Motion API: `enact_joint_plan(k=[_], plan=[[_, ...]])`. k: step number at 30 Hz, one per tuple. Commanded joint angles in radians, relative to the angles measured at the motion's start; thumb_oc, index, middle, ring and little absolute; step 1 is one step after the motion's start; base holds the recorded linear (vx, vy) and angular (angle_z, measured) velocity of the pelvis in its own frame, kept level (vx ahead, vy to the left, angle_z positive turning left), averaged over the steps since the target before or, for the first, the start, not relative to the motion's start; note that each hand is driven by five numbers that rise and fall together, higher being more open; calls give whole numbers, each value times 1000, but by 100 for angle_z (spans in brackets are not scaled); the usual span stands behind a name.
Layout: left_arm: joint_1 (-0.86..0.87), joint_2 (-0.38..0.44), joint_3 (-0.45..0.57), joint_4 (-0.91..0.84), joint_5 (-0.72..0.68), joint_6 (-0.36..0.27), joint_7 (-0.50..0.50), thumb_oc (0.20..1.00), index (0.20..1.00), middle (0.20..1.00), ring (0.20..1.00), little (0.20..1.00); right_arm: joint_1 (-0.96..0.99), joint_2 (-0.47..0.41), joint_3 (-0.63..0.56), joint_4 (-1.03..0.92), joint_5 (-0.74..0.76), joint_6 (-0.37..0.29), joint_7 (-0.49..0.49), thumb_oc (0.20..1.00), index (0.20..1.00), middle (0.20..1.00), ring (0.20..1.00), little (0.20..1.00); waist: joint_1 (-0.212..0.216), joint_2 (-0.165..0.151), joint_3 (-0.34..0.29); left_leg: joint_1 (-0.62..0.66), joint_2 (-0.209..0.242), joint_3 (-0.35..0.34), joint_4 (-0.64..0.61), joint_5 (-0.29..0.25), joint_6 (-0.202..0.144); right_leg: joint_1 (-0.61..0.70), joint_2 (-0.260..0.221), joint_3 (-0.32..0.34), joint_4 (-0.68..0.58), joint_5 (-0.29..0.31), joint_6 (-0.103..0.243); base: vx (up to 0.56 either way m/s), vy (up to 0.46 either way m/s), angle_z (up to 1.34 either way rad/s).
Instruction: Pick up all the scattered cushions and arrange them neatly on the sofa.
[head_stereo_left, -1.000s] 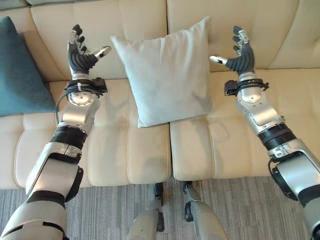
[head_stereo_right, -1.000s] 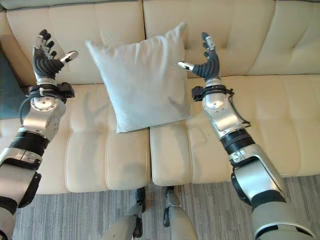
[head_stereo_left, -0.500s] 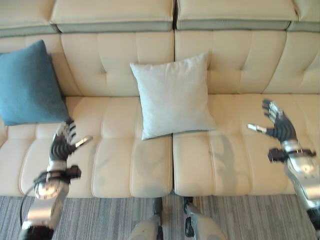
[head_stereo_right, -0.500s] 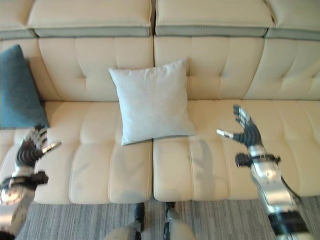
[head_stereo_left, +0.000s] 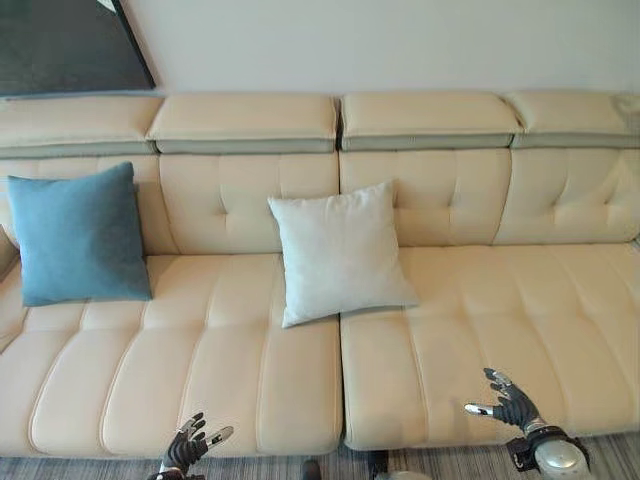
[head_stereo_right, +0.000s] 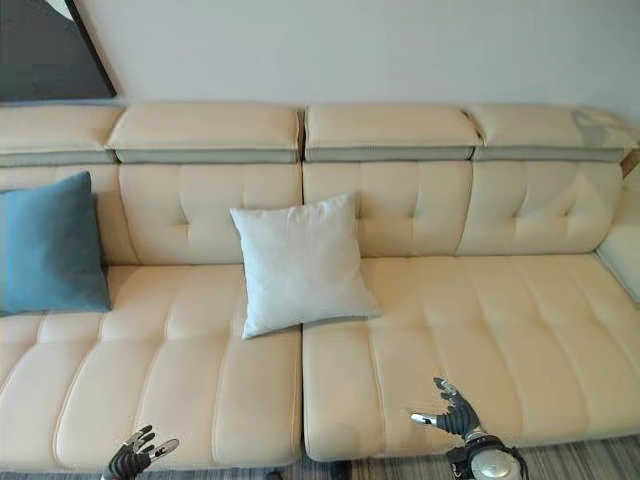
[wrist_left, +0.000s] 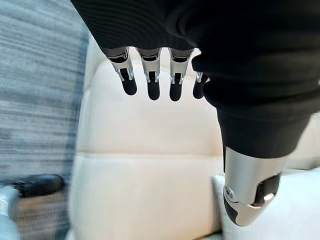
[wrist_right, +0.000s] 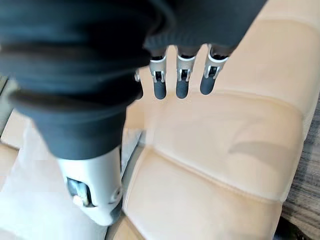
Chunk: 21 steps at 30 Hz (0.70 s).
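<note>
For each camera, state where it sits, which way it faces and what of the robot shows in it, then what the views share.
Left eye view: on the head, looking down at the cream leather sofa, blue square cushion and pale grey square cushion; both open hands at the bottom edge.
Right eye view: same scene from slightly aside; left hand, right hand.
Left wrist view: along its own straight fingers at the seat.
Right wrist view: along its own fingers at the seat.
Shared: the sofa; both eye views share both cushions.

Left hand (wrist_left: 240, 75), dark ribbed cover, silver fingers (wrist_left: 150, 75) with dark tips, silver thumb, right hand (wrist_right: 100, 75), same dark ribbed cover, silver dark-tipped fingers (wrist_right: 182, 77)
</note>
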Motion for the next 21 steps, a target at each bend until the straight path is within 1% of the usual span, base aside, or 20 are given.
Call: enact_joint_plan(k=[1, 2, 3, 4, 5, 6, 7, 8, 9, 11, 12, 13, 15, 16, 17, 18, 19, 21], plan=[[-41, 44, -3, -1, 31, -38, 19, 1000, 1000, 1000, 1000, 1000, -43, -26, -3, -16, 9, -30, -20, 1000, 1000, 1000, 1000, 1000, 9, 6, -9, -21, 22, -34, -1, -32, -52, 102, -51, -28, 32, -134, 91, -85, 54, 1], [-41, 44, -3, -1, 31, -38, 19, 1000, 1000, 1000, 1000, 1000, -43, -26, -3, -16, 9, -30, -20, 1000, 1000, 1000, 1000, 1000, 9, 6, -9, -21, 22, -34, -1, -32, -52, 102, -51, -28, 32, -134, 91, -172, 60, -3], [-44, 55, -11, -30, 27, -43, 27, 1000, 1000, 1000, 1000, 1000, -46, -20, -1, -30, 23, -27, -24, 1000, 1000, 1000, 1000, 1000, 6, 5, 11, -35, 17, -41, -1, -27, -44, 71, -55, -18, 63, -127, 92, -139, 40, -2], [-45, 55, -11, -30, 27, -43, 27, 1000, 1000, 1000, 1000, 1000, -47, -20, -1, -30, 23, -27, -24, 1000, 1000, 1000, 1000, 1000, 6, 5, 11, -36, 17, -40, -1, -26, -44, 69, -55, -17, 64, -127, 92, -470, 89, 0], [-63, 68, -11, -71, 10, -52, 46, 1000, 1000, 1000, 1000, 1000, -77, -22, 10, -26, 31, -23, -40, 1000, 1000, 1000, 1000, 1000, 2, 11, 65, -74, 15, -46, -1, -8, -33, -26, -56, 7, 131, -104, 105, -486, 72, -4], [-72, 76, -7, -94, 3, -56, 54, 1000, 1000, 1000, 1000, 1000, -94, -19, 16, -27, 31, -24, -49, 1000, 1000, 1000, 1000, 1000, 4, 15, 81, -98, 16, -46, -1, 6, -27, -73, -52, 25, 171, -91, 114, -591, 79, -10], [-80, 82, -6, -104, -1, -59, 58, 1000, 1000, 1000, 1000, 1000, -101, -15, 17, -29, 37, -22, -50, 1000, 1000, 1000, 1000, 1000, 4, 17, 84, -115, 19, -49, -1, 18, -23, -91, -43, 44, 204, -106, 115, -570, 31, -35], [-96, 99, -6, -132, -11, -58, 62, 1000, 1000, 1000, 1000, 1000, -118, 4, 27, -3, 59, -23, -56, 1000, 1000, 1000, 1000, 1000, 23, 33, 84, -166, 36, -49, 2, 59, -21, -69, -29, 47, 378, -214, 86, -518, -22, -45], [-95, 103, -6, -138, -16, -58, 59, 1000, 1000, 1000, 1000, 1000, -116, 7, 28, 0, 65, -24, -57, 1000, 1000, 1000, 1000, 1000, 32, 34, 79, -178, 39, -51, 3, 66, -21, -46, -28, 50, 428, -232, 79, -510, -65, -37], [-81, 102, -3, -148, -17, -52, 60, 1000, 1000, 1000, 1000, 1000, -108, 11, 19, 2, 58, -20, -62, 1000, 1000, 1000, 1000, 1000, 51, 30, 68, -208, 42, -55, 7, 84, -23, -13, -26, 72, 520, -207, 87, -227, -84, -10], [-81, 102, -3, -148, -17, -52, 60, 1000, 1000, 1000, 1000, 1000, -108, 10, 18, 2, 58, -20, -62, 1000, 1000, 1000, 1000, 1000, 53, 32, 66, -211, 45, -54, 7, 86, -23, -16, -23, 73, 518, -203, 87, -233, -188, -11], [-93, 88, -15, -161, -19, -60, 66, 1000, 1000, 1000, 1000, 1000, -110, 12, 23, -18, 69, -26, -67, 1000, 1000, 1000, 1000, 1000, 71, 18, 71, -253, 41, -64, 14, 120, -44, 62, 5, 79, 384, -292, 64, -282, -244, -10], [-114, 74, -32, -158, -13, -63, 77, 1000, 1000, 1000, 1000, 1000, -125, 3, 18, -13, 82, -25, -81, 1000, 1000, 1000, 1000, 1000, 80, 21, 82, -317, 55, -58, 16, 178, -85, 103, 46, 87, 257, -330, 28, -321, -230, -3], [-114, 74, -32, -158, -13, -63, 78, 1000, 1000, 1000, 1000, 1000, -125, 3, 18, -12, 83, -25, -81, 1000, 1000, 1000, 1000, 1000, 79, 22, 81, -318, 56, -59, 16, 179, -86, 103, 47, 86, 255, -328, 27, -369, -165, 6], [-129, 61, -41, -158, -15, -66, 82, 1000, 1000, 1000, 1000, 1000, -132, -13, 6, -12, 85, -22, -94, 1000, 1000, 1000, 1000, 1000, 76, 34, 97, -350, 70, -44, 9, 199, -115, 97, 66, 68, 192, -320, 15, -406, -140, 10], [-137, 52, -47, -154, -11, -68, 85, 1000, 1000, 1000, 1000, 1000, -135, -25, 4, -5, 84, -20, -96, 1000, 1000, 1000, 1000, 1000, 70, 37, 104, -353, 70, -35, 12, 180, -113, 81, 62, 56, 174, -302, 16, -499, -154, 31], [-137, 49, -49, -152, -7, -66, 81, 1000, 1000, 1000, 1000, 1000, -134, -33, 1, -5, 80, -14, -94, 1000, 1000, 1000, 1000, 1000, 63, 38, 106, -346, 65, -35, 20, 163, -105, 69, 56, 43, 165, -288, 20, -355, -68, 39], [-131, 49, -50, -154, 1, -68, 77, 1000, 1000, 1000, 1000, 1000, -124, -42, -7, -16, 84, -11, -89, 1000, 1000, 1000, 1000, 1000, 50, 28, 110, -328, 50, -58, 73, 126, -91, 47, 34, 27, 151, -252, 26, -325, -43, 38]])
